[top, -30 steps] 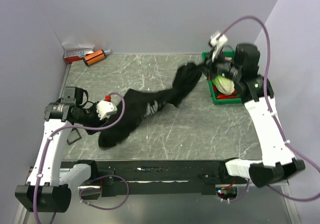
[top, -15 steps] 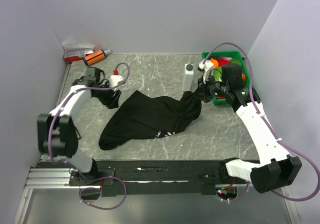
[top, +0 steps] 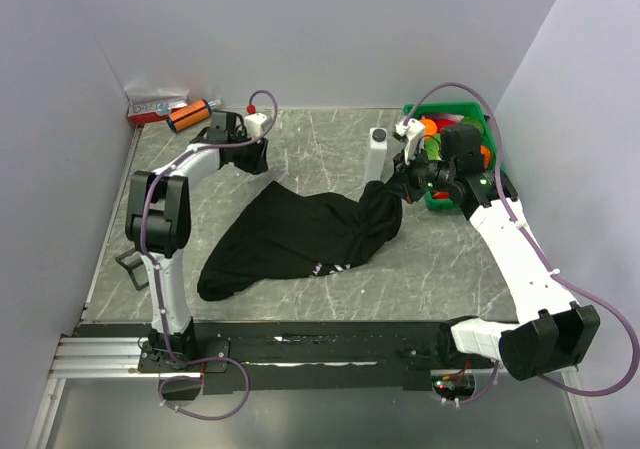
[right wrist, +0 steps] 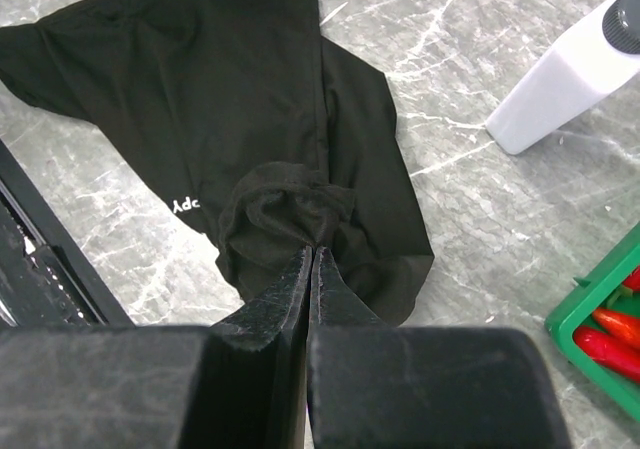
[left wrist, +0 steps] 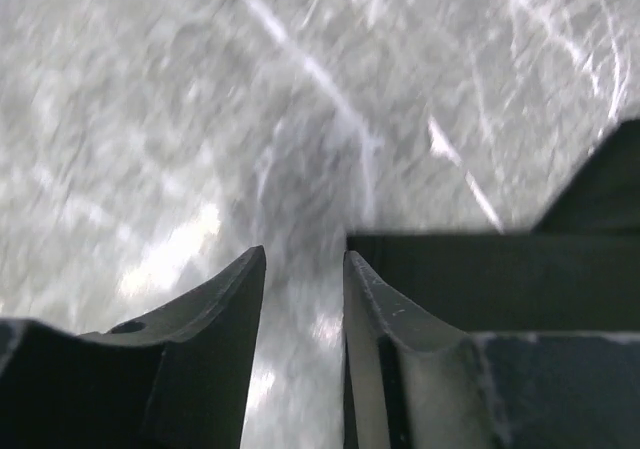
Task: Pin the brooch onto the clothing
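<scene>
**On the far right of the table: shirt pinched, brooch not yet in play**

Beside the green bin [right wrist: 585,319], the right gripper [right wrist: 312,253] has its fingers pressed together on a bunched fold at the right end of the black T-shirt [top: 290,234]. The shirt lies crumpled across the middle of the table [top: 450,259], with its white lettering [right wrist: 185,206] toward the near side. The left gripper [left wrist: 303,261] hovers over bare table at the far left, beyond the cloth. Its fingers are narrowly apart with nothing between them. A white bottle [top: 378,149] stands just beyond the shirt's right end. No brooch can be made out in any view.

Step in hand, as judged: spreading the garment before pinning. The next move calls for the left gripper to take the shirt's left edge and draw it flat against the right gripper's hold. The brooch must then be found.
</scene>
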Tool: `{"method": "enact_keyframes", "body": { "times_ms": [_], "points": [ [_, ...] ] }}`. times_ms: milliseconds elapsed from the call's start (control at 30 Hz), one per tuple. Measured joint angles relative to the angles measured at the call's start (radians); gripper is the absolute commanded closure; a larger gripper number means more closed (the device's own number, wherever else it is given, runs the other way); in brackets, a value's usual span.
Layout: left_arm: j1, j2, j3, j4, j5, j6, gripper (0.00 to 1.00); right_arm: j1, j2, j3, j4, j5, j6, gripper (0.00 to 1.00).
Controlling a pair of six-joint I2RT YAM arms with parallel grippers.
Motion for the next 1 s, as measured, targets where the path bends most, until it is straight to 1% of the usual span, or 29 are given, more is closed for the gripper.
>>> {"method": "enact_keyframes", "body": {
  "times_ms": [100,300,500,733,867,1000],
  "points": [
    [-0.032,0.044,0.05,-0.002,-0.011,0.001,0.58,0.0,0.0,0.0,0.0,0.009,0.0,1.0],
    [-0.09,0.051,0.045,-0.007,-0.065,-0.019,0.53,0.0,0.0,0.0,0.001,0.017,0.0,1.0],
    [-0.082,0.056,0.014,-0.008,-0.142,-0.052,0.5,-0.005,0.0,0.0,0.008,0.017,0.001,1.0],
    [-0.079,0.069,0.015,-0.013,-0.156,-0.054,0.47,-0.005,0.0,0.0,0.013,0.016,0.002,1.0],
    [-0.08,0.083,0.015,-0.024,-0.14,-0.055,0.47,-0.005,0.0,0.0,0.015,0.017,0.002,1.0],
    [-0.086,0.089,0.015,-0.029,-0.151,-0.054,0.51,-0.008,0.0,0.0,0.015,0.016,0.003,1.0]
  ]
}}
